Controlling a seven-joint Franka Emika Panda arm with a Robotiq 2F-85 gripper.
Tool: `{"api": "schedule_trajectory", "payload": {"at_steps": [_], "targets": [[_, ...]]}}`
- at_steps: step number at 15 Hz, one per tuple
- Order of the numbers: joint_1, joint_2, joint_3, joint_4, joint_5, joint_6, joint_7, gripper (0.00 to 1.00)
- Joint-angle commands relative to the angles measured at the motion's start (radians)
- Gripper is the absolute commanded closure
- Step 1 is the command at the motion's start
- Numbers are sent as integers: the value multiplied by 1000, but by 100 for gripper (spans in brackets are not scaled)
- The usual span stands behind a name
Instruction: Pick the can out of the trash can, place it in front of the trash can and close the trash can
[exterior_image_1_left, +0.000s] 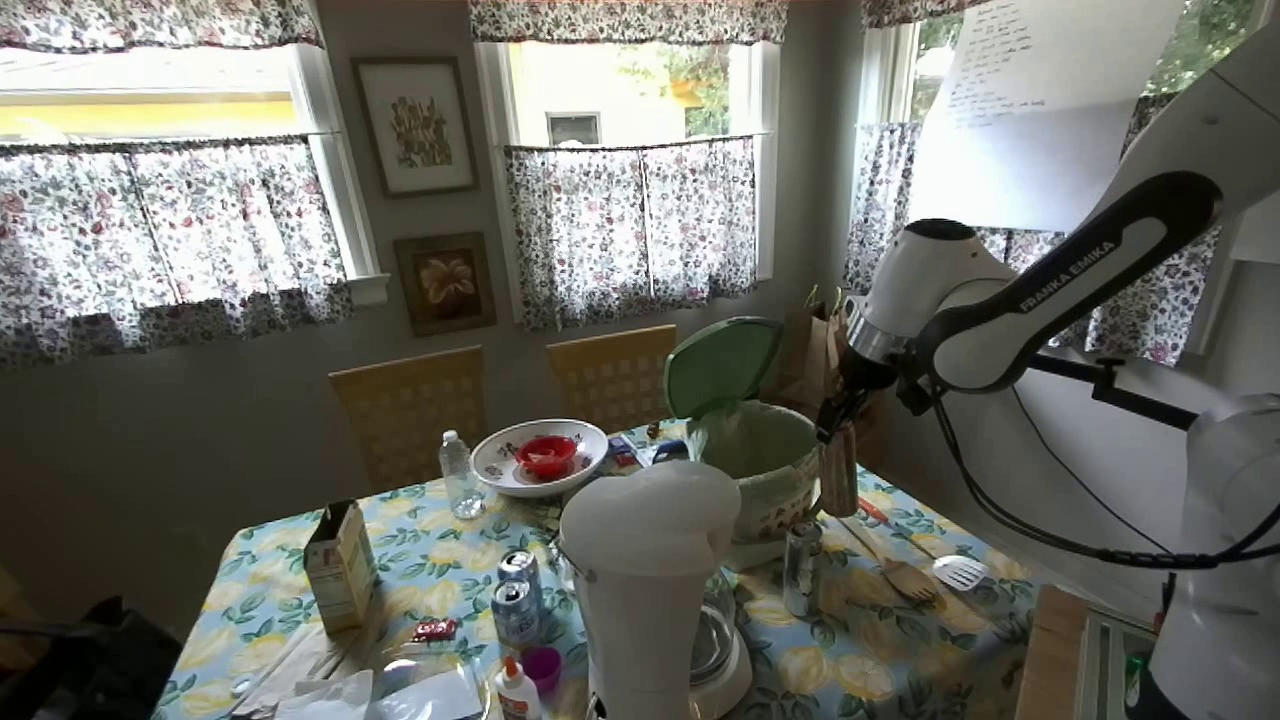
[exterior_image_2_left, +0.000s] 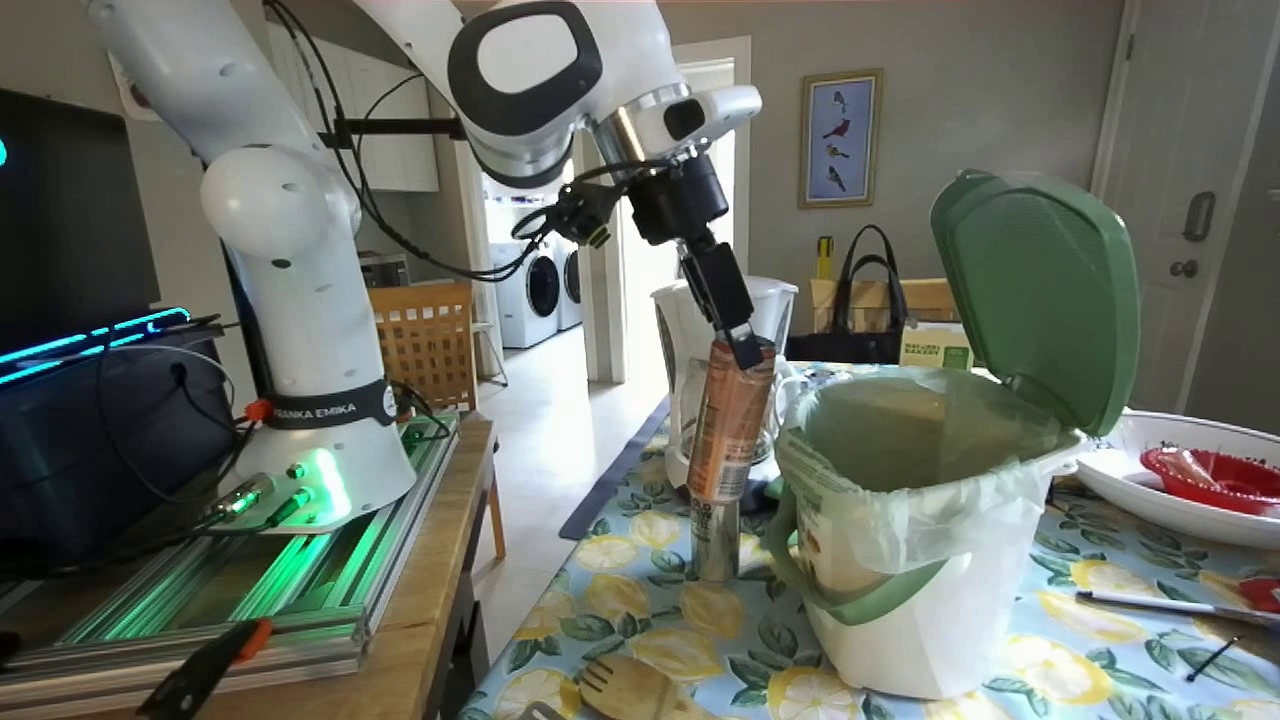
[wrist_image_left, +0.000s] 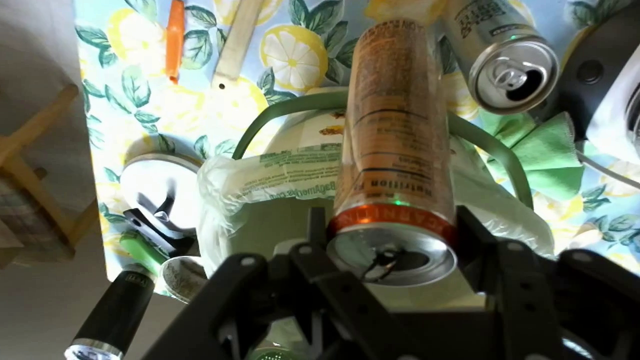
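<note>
The can (exterior_image_2_left: 728, 425), a slim orange-brown cylinder, hangs slightly tilted from my gripper (exterior_image_2_left: 742, 345). In an exterior view the can (exterior_image_1_left: 840, 475) and gripper (exterior_image_1_left: 835, 420) are beside the bin's rim. In the wrist view my fingers (wrist_image_left: 391, 220) are on both sides of the can's (wrist_image_left: 395, 125) silver top end. The trash can (exterior_image_2_left: 930, 620), cream-white with a pale liner bag, stands on the table; it also shows in an exterior view (exterior_image_1_left: 790, 500). Its green lid (exterior_image_2_left: 1040, 290) stands open on the side away from the robot, also seen in an exterior view (exterior_image_1_left: 725, 365).
A silver can (exterior_image_2_left: 715, 545) stands on the table below and behind the held can, near the bin. A white jug-like appliance (exterior_image_1_left: 640, 590) stands close to the bin. Wooden utensils (exterior_image_1_left: 905, 580) and a slotted spoon (exterior_image_1_left: 960, 572) lie on the robot's side. A wide bowl (exterior_image_1_left: 500, 470) is beyond.
</note>
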Motion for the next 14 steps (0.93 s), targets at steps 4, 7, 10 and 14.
{"api": "schedule_trajectory", "payload": {"at_steps": [4, 7, 10, 14], "targets": [[89, 124, -135, 0, -64, 183, 4, 63], [185, 141, -225, 0, -41, 209, -12, 63], [306, 142, -339, 0, -45, 215, -27, 63], [413, 155, -465, 0, -90, 249, -14, 63]]}}
